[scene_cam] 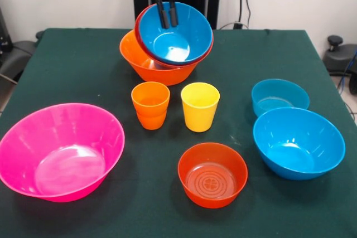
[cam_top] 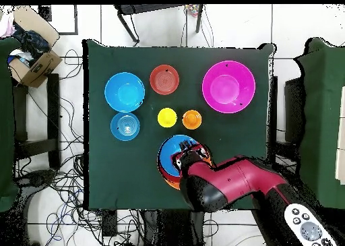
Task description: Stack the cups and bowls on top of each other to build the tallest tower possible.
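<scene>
Green table (scene_cam: 83,65) carries bowls (scene_cam: 60,151), cups (scene_cam: 199,106) and the tower (scene_cam: 166,43).
</scene>
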